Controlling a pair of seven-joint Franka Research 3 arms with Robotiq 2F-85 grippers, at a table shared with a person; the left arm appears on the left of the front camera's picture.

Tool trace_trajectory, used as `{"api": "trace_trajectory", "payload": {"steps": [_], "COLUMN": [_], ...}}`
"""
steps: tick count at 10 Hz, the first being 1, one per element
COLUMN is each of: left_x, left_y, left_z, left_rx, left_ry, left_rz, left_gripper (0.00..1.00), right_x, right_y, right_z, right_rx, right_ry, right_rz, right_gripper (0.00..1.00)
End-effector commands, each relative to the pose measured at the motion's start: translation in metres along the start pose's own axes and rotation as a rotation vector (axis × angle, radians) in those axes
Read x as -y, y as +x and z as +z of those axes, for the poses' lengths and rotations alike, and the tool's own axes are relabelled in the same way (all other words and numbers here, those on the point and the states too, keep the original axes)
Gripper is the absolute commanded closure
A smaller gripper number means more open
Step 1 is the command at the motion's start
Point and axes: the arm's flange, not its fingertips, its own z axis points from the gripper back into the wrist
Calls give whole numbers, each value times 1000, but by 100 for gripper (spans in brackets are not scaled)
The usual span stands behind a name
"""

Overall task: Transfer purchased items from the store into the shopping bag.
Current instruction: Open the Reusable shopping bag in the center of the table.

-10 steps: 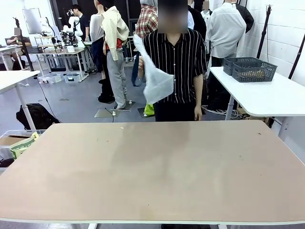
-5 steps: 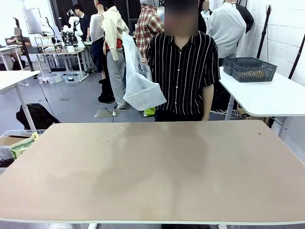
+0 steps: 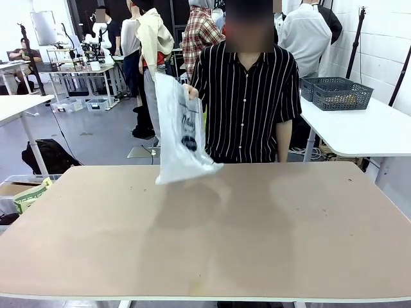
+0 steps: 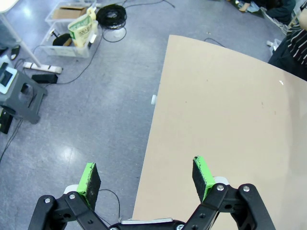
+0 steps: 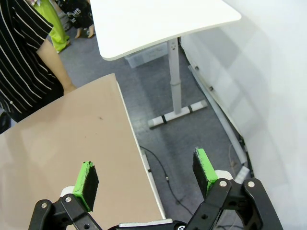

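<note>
Start stage — person's hand (image 3: 191, 92) dangles translucent white plastic shopping bag (image 3: 183, 131) over beige counter (image 3: 205, 244); nothing packed yet — left claw (image 4: 146, 175), right claw (image 5: 144, 175) spread apart, empty.

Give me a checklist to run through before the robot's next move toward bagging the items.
1. The left claw open and free: ok.
2. The right claw open and free: ok.
3. The shopping bag set down with its mouth open: not ok; it hangs from the person's hand.
4. That bag within the arms' reach over the table: cannot tell.
5. Location of the purchased items: cannot tell; what the mesh baskets hold is unclear.
</note>
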Motion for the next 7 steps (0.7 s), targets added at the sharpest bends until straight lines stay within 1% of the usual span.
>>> {"api": "trace_trajectory", "payload": {"steps": [1,7], "left_x": [-1,-1], "left_y": [0,0], "left_z": [1,1], "left_rx": [1,1], "left_ry": [6,6], "left_rz": [-10,-10], "left_gripper": [0,0], "right_x": [1,1], "right_y": [-1,-1], "right_z": [1,1], "right_rx": [-3,-3], "right_ry": [-3,-3], "right_rz": [2,2], "right_gripper": [0,0]}}
